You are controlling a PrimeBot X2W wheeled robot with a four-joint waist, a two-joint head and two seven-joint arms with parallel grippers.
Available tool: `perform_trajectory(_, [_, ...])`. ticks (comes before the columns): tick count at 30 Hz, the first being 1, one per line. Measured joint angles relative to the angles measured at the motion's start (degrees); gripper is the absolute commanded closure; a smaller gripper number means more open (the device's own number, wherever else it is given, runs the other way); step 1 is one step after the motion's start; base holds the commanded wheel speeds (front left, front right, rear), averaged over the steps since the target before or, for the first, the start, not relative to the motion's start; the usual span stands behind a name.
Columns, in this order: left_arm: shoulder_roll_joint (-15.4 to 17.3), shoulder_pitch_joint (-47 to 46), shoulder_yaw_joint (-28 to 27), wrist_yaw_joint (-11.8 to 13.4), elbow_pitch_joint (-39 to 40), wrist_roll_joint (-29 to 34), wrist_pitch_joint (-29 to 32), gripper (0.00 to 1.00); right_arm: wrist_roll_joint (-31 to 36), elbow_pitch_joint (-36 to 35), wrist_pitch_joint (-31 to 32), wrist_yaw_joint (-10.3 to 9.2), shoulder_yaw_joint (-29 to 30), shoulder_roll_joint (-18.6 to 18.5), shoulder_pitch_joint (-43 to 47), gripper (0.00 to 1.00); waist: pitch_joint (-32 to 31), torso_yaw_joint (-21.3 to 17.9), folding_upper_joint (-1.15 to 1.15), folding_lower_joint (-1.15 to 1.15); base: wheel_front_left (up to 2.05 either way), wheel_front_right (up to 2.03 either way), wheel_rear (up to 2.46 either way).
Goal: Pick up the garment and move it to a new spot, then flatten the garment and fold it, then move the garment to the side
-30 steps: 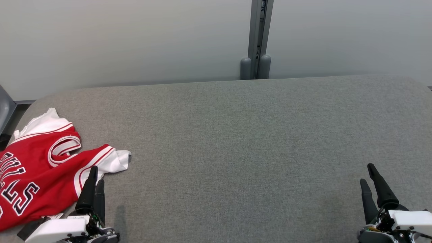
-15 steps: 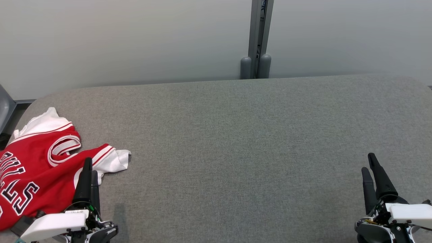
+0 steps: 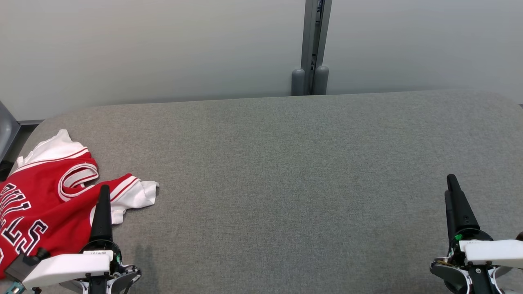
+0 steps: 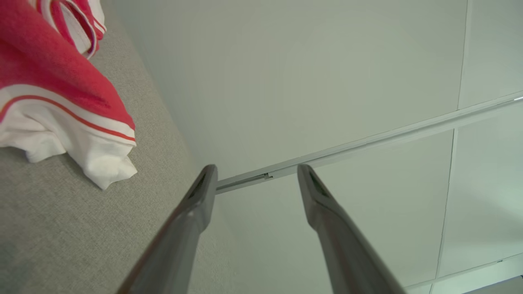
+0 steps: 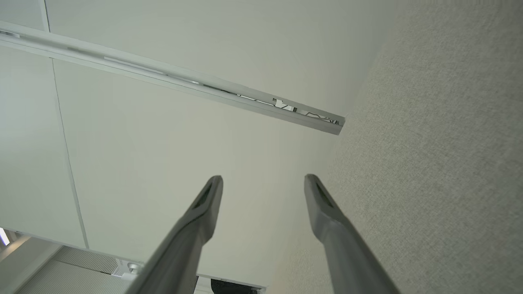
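We see red-and-white garment (image 3: 41, 204) crumpled at far left of grey table (image 3: 286, 183). Our left gripper (image 3: 104, 192) by garment's right edge, jaws spread, gripping nothing. Far right: our right gripper (image 3: 451, 183) over bare tabletop, jaws spread, released.

The garment (image 3: 45, 204) at eight o'clock is red with white, red-striped trim and black, white-outlined lettering, on the speckled grey surface (image 3: 286, 183).

my left gripper (image 4: 253, 173) and right gripper (image 5: 263, 179) both stand open (jaws well apart), pointing forward, wrists rolled sideways.
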State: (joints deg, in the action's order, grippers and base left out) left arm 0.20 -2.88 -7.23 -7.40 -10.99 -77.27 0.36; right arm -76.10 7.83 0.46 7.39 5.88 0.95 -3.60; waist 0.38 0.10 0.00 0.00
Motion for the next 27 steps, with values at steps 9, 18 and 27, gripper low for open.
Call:
perform_trajectory(9, [0.4, 0.0, 0.2, 0.0, 0.9, 10.1, -2.0, 0.00, 10.4, -1.7, -2.0, 0.00, -1.0, -0.1, 0.0, 0.00, 0.1, 0.0, 0.00, 0.00, 0.00, 0.00, 0.00])
perform_trajectory(18, [0.6, 0.0, 0.7, 0.0, 1.0, 20.9, -4.0, 0.00, 23.9, -2.7, -4.0, 0.00, -2.1, -0.2, 0.0, 0.00, 0.2, 0.0, 0.00, 0.00, 0.00, 0.00, 0.00])
perform_trajectory(27, [0.8, 0.0, 1.0, 0.0, 1.0, 30.7, -5.5, 0.00, 34.8, -2.8, -5.5, 0.01, -3.9, -0.3, 0.0, 0.00, 0.2, 0.1, 0.00, 0.00, 0.00, 0.00, 0.00])
